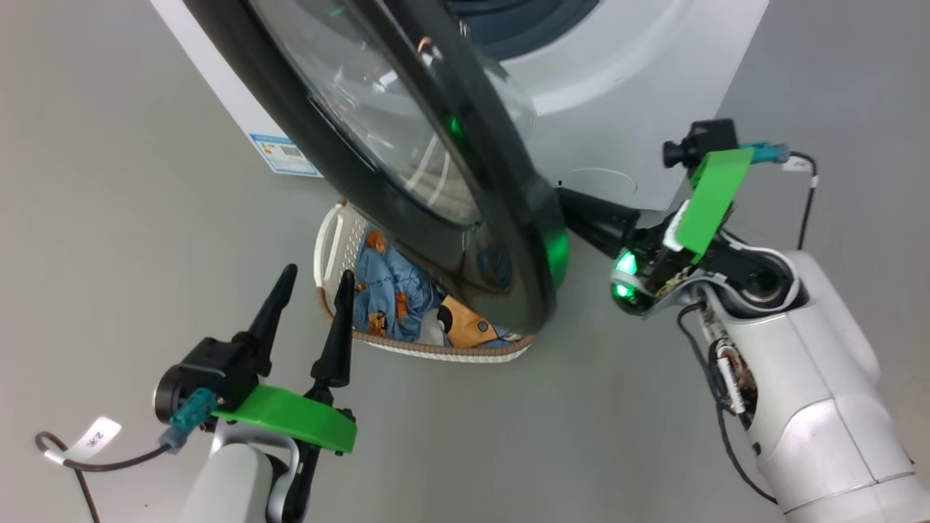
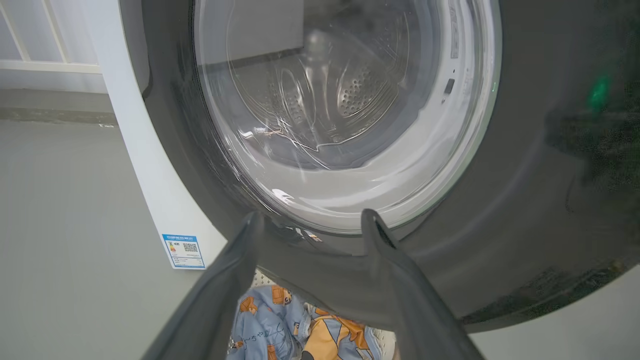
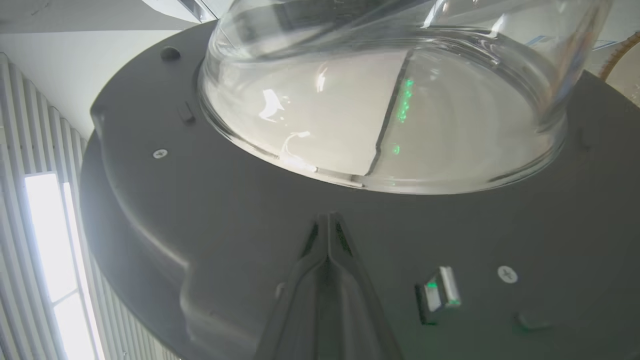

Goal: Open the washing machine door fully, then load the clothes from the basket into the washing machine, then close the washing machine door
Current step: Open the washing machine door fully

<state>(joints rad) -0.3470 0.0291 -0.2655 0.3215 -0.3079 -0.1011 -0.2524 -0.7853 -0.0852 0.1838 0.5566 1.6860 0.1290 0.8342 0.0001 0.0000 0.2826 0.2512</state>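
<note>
Glossy black, the washing machine door (image 1: 523, 240) stands partly open in the head view, hiding part of the basket (image 1: 328, 240) of clothes (image 1: 392, 290); my left gripper (image 1: 318, 274) hovers spread wide. Left wrist view: drum (image 2: 350, 95) hazy through the door. Right wrist view: my right gripper (image 3: 327, 222), fingers pressed together, points at the door's inner face; I should push outward steadily. Tip contact is unclear.

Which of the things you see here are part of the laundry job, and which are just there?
Part of the job: washing machine door, washing machine, basket, clothes inside it, open left gripper, shut right gripper at the door.
Just there: blue energy label, bright window, grey floor.
</note>
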